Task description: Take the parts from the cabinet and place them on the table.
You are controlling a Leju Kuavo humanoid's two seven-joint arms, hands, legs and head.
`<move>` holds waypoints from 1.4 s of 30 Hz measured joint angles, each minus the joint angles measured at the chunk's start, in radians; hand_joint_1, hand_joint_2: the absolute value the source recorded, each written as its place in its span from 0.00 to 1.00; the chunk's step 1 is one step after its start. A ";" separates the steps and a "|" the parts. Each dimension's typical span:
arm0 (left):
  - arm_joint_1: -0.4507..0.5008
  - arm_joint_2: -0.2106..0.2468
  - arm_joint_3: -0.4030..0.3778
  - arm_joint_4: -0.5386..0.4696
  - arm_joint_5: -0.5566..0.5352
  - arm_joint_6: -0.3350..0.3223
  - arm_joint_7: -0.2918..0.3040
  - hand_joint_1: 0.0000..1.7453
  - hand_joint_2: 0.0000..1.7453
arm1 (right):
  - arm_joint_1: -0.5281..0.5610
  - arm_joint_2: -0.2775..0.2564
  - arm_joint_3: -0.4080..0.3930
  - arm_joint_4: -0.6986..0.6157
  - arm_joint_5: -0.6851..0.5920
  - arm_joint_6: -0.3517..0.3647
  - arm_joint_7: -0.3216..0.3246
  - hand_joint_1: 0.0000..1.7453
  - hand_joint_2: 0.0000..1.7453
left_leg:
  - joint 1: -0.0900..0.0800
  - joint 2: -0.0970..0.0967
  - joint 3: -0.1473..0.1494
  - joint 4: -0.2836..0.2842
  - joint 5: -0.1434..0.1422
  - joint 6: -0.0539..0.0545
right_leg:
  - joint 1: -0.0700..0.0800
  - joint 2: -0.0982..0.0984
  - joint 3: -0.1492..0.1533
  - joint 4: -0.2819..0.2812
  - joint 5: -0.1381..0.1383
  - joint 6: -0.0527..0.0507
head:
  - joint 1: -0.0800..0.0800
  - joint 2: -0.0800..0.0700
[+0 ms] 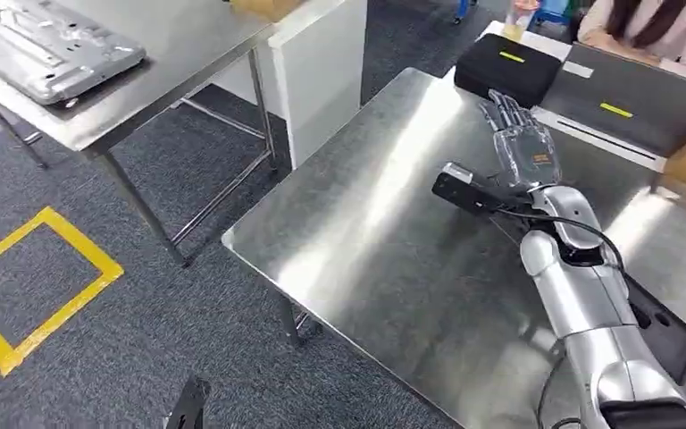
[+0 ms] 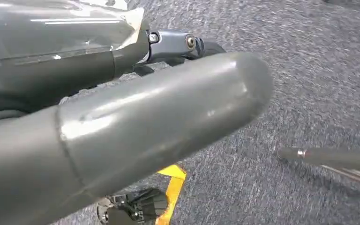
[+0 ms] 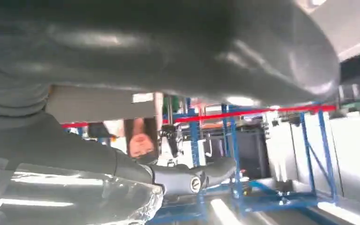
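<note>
A flat grey stamped metal part (image 1: 45, 45) lies on the steel table (image 1: 179, 54) at the far left. My right hand (image 1: 518, 143) reaches out over the nearer steel table (image 1: 366, 241), fingers stretched flat and apart, holding nothing. In the right wrist view, the right hand (image 3: 168, 56) shows its thick thumb and one dark finger, with nothing between them. My left hand (image 2: 122, 122) hangs over the grey carpet, its thumb and fingers straight and holding nothing.
A black case (image 1: 507, 67) and a larger grey case (image 1: 634, 103) lie at the near table's far edge, where a person (image 1: 652, 27) sits. A white cabinet (image 1: 322, 80) stands between the tables. Yellow tape (image 1: 45, 286) marks the carpet.
</note>
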 joint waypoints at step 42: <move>0.006 -0.005 0.011 0.000 -0.033 -0.014 0.045 0.00 0.00 | 0.026 -0.002 0.008 0.013 0.028 0.013 0.012 0.00 0.00 | 0.003 -0.094 -0.048 0.037 0.006 -0.032 | -0.006 0.053 0.105 -0.230 0.085 0.023 | -0.005 0.000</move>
